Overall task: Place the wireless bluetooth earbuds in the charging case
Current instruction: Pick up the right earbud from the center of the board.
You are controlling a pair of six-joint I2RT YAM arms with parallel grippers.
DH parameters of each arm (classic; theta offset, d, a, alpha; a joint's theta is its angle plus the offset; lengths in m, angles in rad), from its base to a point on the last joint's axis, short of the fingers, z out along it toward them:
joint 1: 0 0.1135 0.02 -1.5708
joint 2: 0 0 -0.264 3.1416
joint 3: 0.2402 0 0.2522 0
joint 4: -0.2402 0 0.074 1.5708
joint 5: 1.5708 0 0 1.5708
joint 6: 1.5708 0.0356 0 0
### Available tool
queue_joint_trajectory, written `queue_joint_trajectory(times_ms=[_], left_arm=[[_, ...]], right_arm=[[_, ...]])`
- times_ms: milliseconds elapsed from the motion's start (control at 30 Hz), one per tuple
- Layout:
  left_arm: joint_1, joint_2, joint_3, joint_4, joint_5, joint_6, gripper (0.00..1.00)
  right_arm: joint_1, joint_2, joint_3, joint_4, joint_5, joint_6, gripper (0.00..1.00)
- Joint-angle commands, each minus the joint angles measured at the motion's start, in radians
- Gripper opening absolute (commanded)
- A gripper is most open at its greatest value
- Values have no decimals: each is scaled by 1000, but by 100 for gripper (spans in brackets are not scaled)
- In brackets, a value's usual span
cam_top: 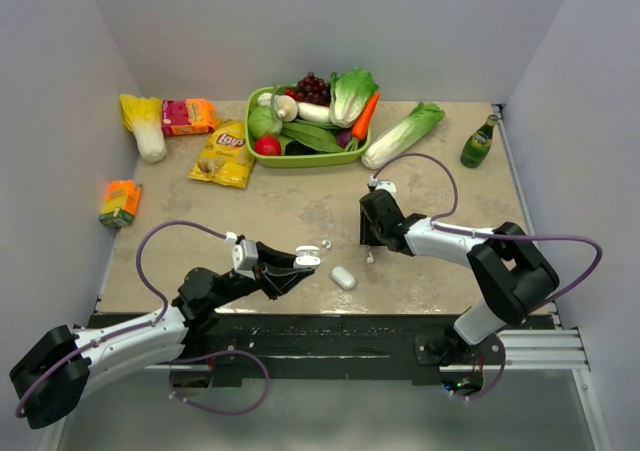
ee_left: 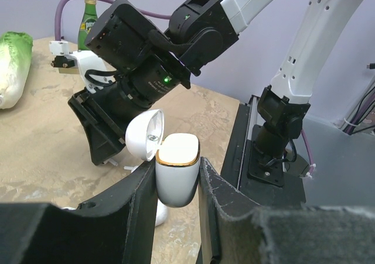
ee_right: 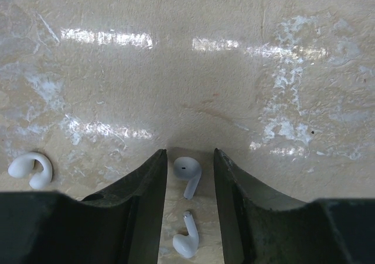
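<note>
Beige worktop (cam_top: pixel 290 211), and the job looks less than half done. Far left: orange carton (cam_top: pixel 120 201) sits near the left wall, well clear of the action.

Left pincer (ee_left: pixel 176 182) is clamped on the charging case (ee_left: pixel 177 158), held off the surface w/ lid (ee_left: pixel 146 134) up and the mouth facing up. Can't see into the wells, so can't say if any bud is seated. Just right of it, a second white case (cam_top: pixel 343 277) lies on the worktop near the front edge, looks shut, not in use.

Right pincer (ee_right: pixel 188 154) is low at the surface, jaws apart, straddling two earbuds (ee_right: pixel 187 171). One lies between the tips, the other further back between the fingers, and neither pad seems to touch them. A white hook-shaped piece (ee_right: pixel 30 170) lies off to one side in the right wrist view, apart from the pair.

Left to do, as I judge it: grip a bud, lift, carry to the case, seat it, then repeat.

Room: surface btwn the two arms is bare except the spare case and the hook-shaped piece, so the carry path looks short and free. Front edge is close behind both pincers, so little margin there. Veg basket (cam_top: pixel 300 159) sits well back and green bottle (cam_top: pixel 478 143) far right, neither in the way.
</note>
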Motion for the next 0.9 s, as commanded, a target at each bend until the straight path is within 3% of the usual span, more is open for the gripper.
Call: queue_joint_trajectory(times_ms=[0,867], left_arm=[[-6,-10,-87,58,0,12,0],[-7,-27,-110,88,11,-2,0]], right_arm=[[23,33,27,-58,60,-6,41],[68,48,35,-132,99,25,38]])
